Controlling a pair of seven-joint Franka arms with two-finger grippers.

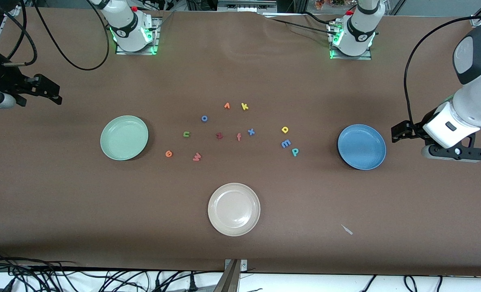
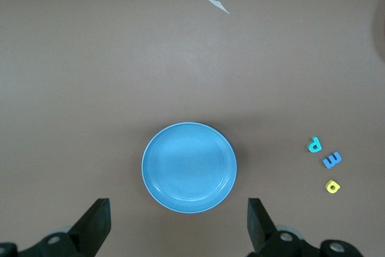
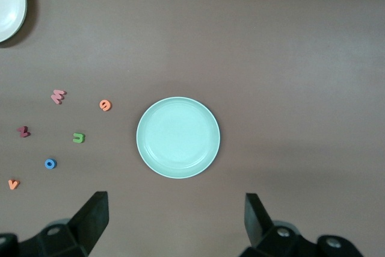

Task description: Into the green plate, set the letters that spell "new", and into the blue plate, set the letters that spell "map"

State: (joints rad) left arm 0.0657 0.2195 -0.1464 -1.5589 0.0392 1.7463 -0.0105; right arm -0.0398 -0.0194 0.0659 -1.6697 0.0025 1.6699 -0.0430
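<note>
The green plate (image 1: 124, 138) (image 3: 178, 138) lies empty toward the right arm's end of the table. Beside it are the olive "n" (image 1: 186, 134) (image 3: 79, 138), the orange "e" (image 1: 168, 153) (image 3: 105, 105) and the salmon "w" (image 1: 197, 157) (image 3: 58, 96). The blue plate (image 1: 361, 147) (image 2: 189, 168) lies empty toward the left arm's end. Close to it are the yellow "a" (image 1: 285, 129) (image 2: 332, 186), the blue "m" (image 1: 285, 143) (image 2: 332, 160) and the teal "p" (image 1: 295, 152) (image 2: 314, 145). My left gripper (image 1: 398, 133) (image 2: 178, 221) hangs open beside the blue plate. My right gripper (image 1: 55, 94) (image 3: 175, 218) hangs open beside the green plate. Both hold nothing.
A cream-white plate (image 1: 234, 209) sits nearest the front camera. In the middle lie a dark red "z" (image 1: 219, 136), an orange-red "f" (image 1: 238, 137), a blue "x" (image 1: 251, 132), a yellow "k" (image 1: 244, 106), a blue "o" (image 1: 204, 118) and an orange letter (image 1: 227, 106). A paper scrap (image 1: 347, 229) lies nearer the camera than the blue plate.
</note>
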